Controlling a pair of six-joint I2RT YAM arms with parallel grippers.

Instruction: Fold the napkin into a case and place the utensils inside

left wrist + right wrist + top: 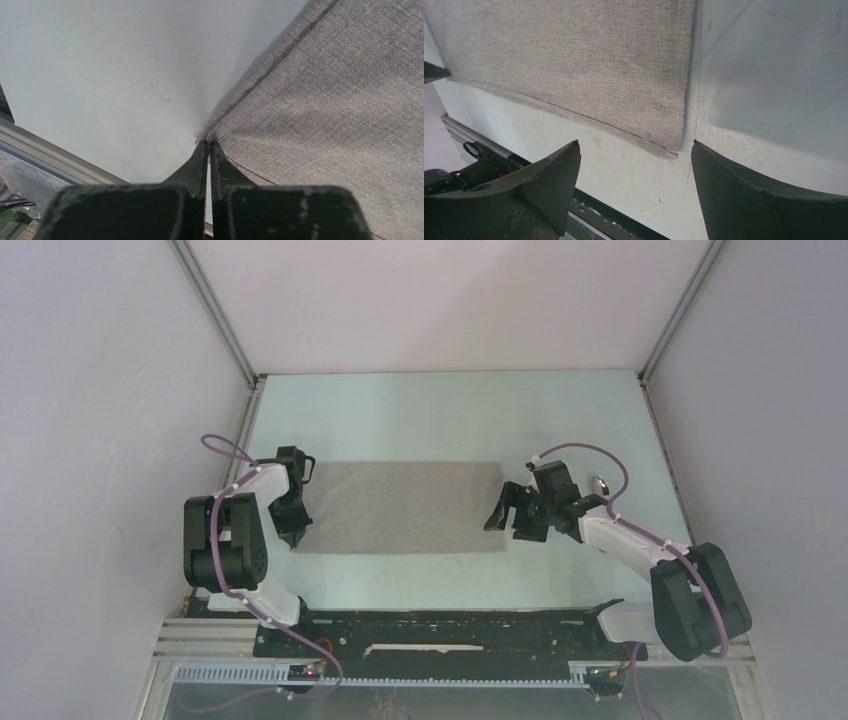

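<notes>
the top view alone gives the whole layout: the napkin (400,505) lies flat as one long grey-beige rectangle in the middle of the pale table (450,420). the left gripper (293,537) is at its near-left corner and the right gripper (500,508) is just off its right edge. only this view shows a small shiny object (600,483) on the table beyond the right arm, well apart from the cloth. it is too small to be sure of, possibly the bowl of a spoon.

the left wrist view shows what the top view cannot. the dark fingers (197,165) of the left gripper (207,142) are pressed together with only a hairline between them. the very corner of the napkin (325,125) runs into their tips, so they are pinching that corner. the stitched hems lead away from the tips along both edges, and a metal rail (50,150) at the table's edge crosses the lower left.

the right wrist view adds the other end. the right gripper (634,145) has its fingers (549,175) spread wide and holds nothing. the napkin's (574,60) near-right corner lies on the table just beyond the gap between them, untouched, with a hem line running along the near edge.
</notes>
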